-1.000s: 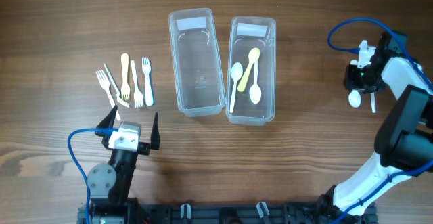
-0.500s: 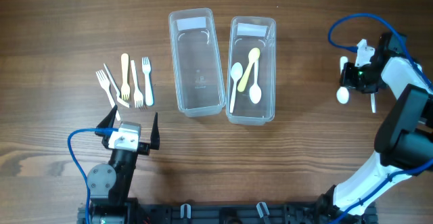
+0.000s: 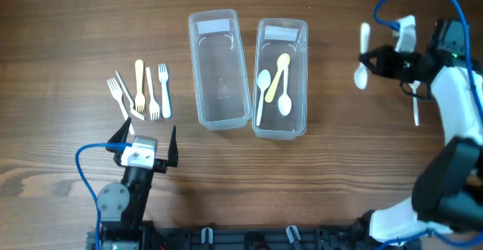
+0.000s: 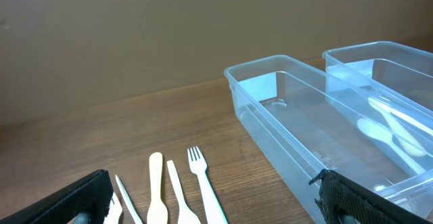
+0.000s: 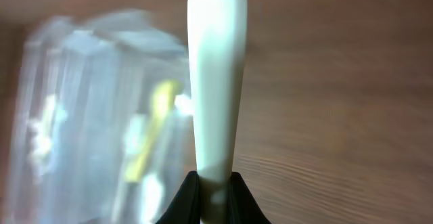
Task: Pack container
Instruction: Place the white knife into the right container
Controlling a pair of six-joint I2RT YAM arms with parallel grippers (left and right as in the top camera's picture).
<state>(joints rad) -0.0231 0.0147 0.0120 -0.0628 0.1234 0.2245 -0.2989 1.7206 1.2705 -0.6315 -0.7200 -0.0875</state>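
The wooden table (image 3: 60,23) is dark brown with a long grain that runs from left to right. In the left wrist view only a plain, dull brown background stands behind its far edge.

Two clear plastic containers stand side by side in the middle, with their long sides almost touching. The left container (image 3: 219,91) has nothing inside. The right container (image 3: 296,69) holds a yellow spoon (image 3: 280,67) and two white spoons (image 3: 263,80), which lie close together and partly cross. Each container carries a white strip at its far end, one on the left (image 3: 214,27) and one on the right (image 3: 281,34). They are perhaps labels, but I cannot tell whether any writing is on them.

The right gripper (image 3: 373,58) is above the table, to the right of the containers and apart from them. Its fingers are clenched on the handle of a white plastic spoon (image 3: 361,75). In the right wrist view this handle rises straight out of the black fingertips, and the containers behind it are blurred.

The left gripper (image 3: 149,131) is at the near left edge with its fingers spread wide and nothing between them.

A group of plastic forks (image 3: 139,91) lies left of the containers, one cream and the others white. A thin white utensil (image 3: 415,112) lies alone on the table at the far right.
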